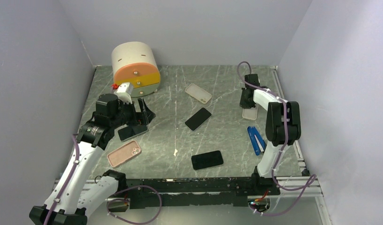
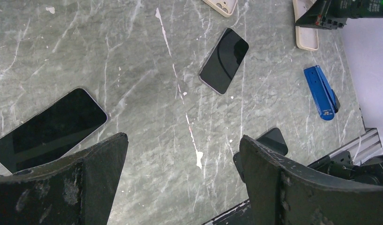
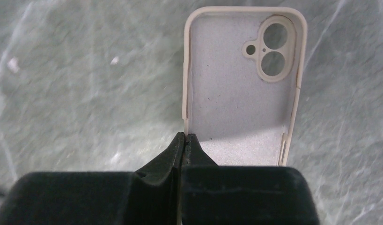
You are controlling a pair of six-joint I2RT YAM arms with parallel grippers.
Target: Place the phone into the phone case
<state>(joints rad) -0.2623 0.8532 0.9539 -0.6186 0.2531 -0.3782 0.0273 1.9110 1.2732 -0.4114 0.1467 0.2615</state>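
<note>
Grey-green marble-patterned table carries, nearest the arm bases, a black slab phone and a pink rounded phone case. Just beyond, the left gripper hangs with jaws spread wide above a second black phone. Farther right, the right gripper has its fingers pressed together at the side wall of an empty cream phone case; whether the wall is pinched is unclear.
</note>
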